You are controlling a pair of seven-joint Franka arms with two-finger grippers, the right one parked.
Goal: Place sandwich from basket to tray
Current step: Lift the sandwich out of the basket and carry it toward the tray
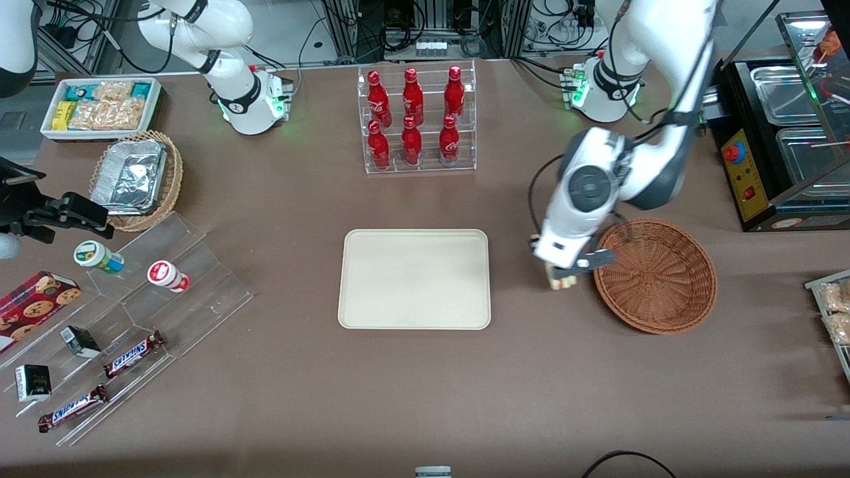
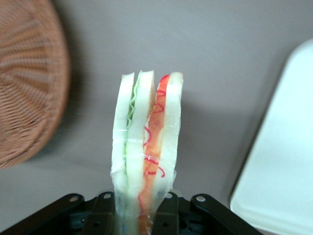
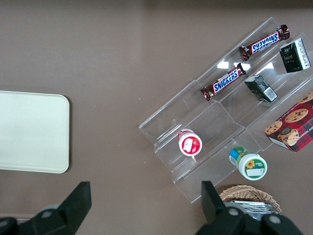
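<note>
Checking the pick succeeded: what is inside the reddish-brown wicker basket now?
Nothing shows in the basket; a strip near its rim hides under the arm. The gripper holds the sandwich over bare table between basket and tray.

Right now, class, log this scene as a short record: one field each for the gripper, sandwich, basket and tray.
gripper: above the table between basket and tray, shut on the sandwich
sandwich: held upright, out of the basket, not yet over the tray
basket: holds nothing, toward the working arm's end
tray: bare, mid-table
</note>
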